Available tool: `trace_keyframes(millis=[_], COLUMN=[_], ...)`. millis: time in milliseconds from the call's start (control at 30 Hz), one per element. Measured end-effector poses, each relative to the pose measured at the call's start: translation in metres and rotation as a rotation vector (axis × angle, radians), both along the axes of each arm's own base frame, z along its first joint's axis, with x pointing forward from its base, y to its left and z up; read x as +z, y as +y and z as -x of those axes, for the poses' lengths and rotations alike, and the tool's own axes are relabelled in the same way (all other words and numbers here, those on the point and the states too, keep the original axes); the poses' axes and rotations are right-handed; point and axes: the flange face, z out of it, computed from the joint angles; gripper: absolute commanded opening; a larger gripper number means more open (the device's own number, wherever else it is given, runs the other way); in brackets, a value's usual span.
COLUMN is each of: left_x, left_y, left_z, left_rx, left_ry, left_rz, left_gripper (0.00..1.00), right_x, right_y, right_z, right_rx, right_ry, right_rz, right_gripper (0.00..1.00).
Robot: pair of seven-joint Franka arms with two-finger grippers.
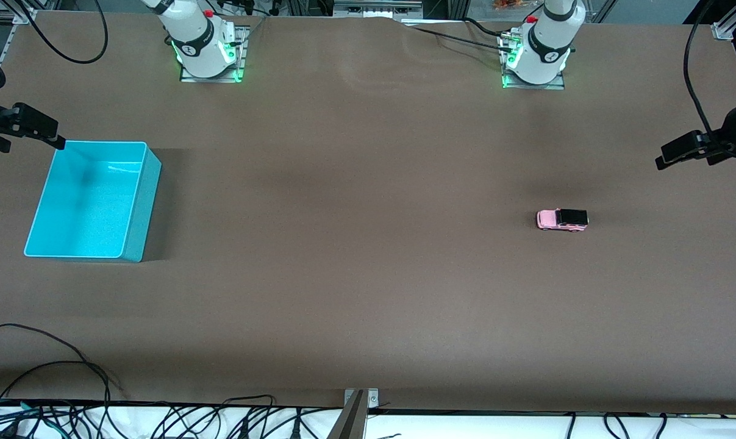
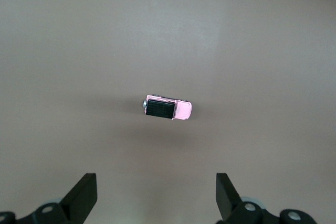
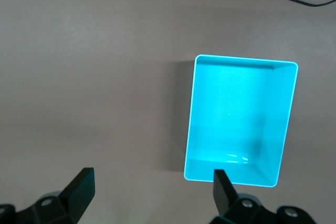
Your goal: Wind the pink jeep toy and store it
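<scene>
A tiny pale pink toy jeep with a black roof (image 1: 562,219) sits untouched on the brown worktop (image 1: 355,244) toward the left arm's end, well apart from the empty turquoise plastic bin (image 1: 137,201); the left hand (image 2: 156,198) high above the jeep and the right hand (image 3: 152,195) above the bin both hover with fingers apart, so nothing has begun and the left hand must first descend to grasp the jeep.

A brown table (image 1: 355,256) fills the view, black cables (image 1: 160,421) trailing along its near edge.

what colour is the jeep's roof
Black, over a pale pink body; the pink jeep toy shows best in the left wrist view.
</scene>
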Motion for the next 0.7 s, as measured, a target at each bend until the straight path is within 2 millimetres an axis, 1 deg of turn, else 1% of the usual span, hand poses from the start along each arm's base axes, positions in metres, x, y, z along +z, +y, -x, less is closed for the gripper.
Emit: trace_keyframes(millis=[167,333,500,700], left_x=[-0.011,-0.026,-0.05,-0.086], left_y=[0.002,0.002,0.0,0.001], left_z=[-0.005,-0.011,-0.019,-0.026], left_rx=[0.098,0.301,0.501,0.747], left_ry=[0.023,0.057,0.106,0.174], left_rz=[-0.01,-0.035,-0.069,-0.126], left_gripper=[1.0,1.0,1.0,1.0], right_x=[0.0,0.0,0.0,0.0], right_y=[0.0,0.0,0.0,0.0], right_z=[0.0,0.0,0.0,0.0], right_rx=[0.0,0.0,-0.001,-0.001], right_ry=[0.0,0.0,0.0,0.0], right_rz=[0.0,0.0,0.0,0.0], right_gripper=[1.0,1.0,1.0,1.0])
